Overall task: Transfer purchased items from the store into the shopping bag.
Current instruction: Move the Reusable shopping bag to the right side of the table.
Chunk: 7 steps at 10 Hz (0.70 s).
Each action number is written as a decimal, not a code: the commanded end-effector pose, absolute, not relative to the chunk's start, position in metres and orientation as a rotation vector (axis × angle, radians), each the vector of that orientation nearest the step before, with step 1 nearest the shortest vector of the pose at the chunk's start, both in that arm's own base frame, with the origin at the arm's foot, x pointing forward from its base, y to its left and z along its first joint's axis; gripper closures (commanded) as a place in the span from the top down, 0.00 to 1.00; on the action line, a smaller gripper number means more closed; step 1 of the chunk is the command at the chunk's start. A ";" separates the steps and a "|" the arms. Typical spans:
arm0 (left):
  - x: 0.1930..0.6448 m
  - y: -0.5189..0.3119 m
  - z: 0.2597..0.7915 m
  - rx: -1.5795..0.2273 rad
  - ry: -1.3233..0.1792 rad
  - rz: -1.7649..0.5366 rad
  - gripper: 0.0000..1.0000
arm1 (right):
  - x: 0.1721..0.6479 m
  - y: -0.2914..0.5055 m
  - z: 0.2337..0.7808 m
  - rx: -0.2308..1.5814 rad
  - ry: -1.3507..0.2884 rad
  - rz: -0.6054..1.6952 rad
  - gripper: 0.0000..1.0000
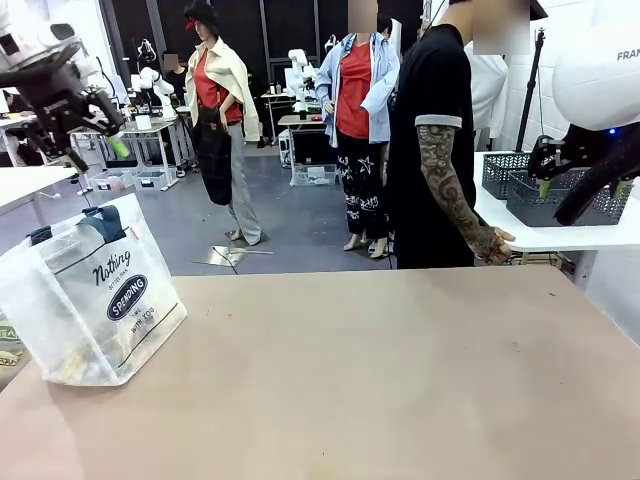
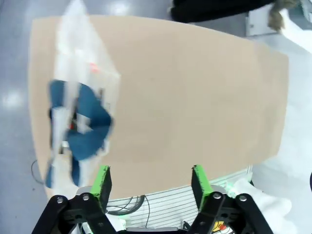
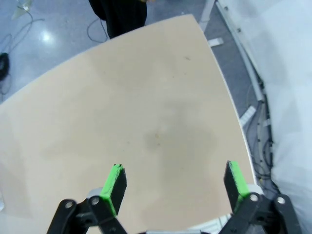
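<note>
Shopping bag (image 1: 92, 295) standing upright at the left end of the tan table (image 1: 380, 380), handles up, mouth open at the top — set so things can be dropped in from above. Something tan or yellowish lying in the bottom of the bag, seen through the translucent wall; too vague to name.

Left gripper (image 1: 92, 140) raised high, above the bag and a little behind it, at the upper left of the front view. From the left wrist camera: left gripper (image 2: 151, 183) with green pads spread wide, nothing between them, bare table beyond. Bag (image 2: 78, 126) blurred off to one side, dark blue handles uppermost. Judged: empty and parted over the bag fits a drop into it, but cannot be confirmed from this moment.

Right gripper (image 1: 580, 190) held up at the right edge, against the dark grey baskets (image 1: 560, 195) on the white side table (image 1: 560, 237) behind. In its own wrist view, right gripper (image 3: 173, 183) fully spread, empty, looking down on bare tabletop. Judged: parked clear, waiting.

Baskets standing well away from the bag, across the gap between tables; contents not readable. No loose purchased items visible on the tan table.

Person (image 1: 435, 140) standing at the far side, one hand (image 1: 495, 243) resting on the edge of the side table near the baskets — well placed to pass goods over, if that is the intent.
</note>
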State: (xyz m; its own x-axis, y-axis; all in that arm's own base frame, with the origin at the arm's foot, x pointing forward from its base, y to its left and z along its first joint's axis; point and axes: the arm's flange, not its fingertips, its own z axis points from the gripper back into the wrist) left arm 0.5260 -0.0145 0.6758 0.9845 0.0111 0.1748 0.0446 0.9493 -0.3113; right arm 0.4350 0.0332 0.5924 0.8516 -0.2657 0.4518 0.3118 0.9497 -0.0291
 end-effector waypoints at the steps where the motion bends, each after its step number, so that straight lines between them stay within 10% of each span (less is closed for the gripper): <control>1: 0.475 -0.059 0.643 -0.367 -0.206 -0.115 1.00 | 0.437 0.033 0.593 -0.109 -0.451 -0.295 1.00; 7: 0.445 -0.134 0.562 -0.457 -0.067 -0.187 1.00 | 0.437 0.033 0.593 -0.109 -0.451 -0.295 1.00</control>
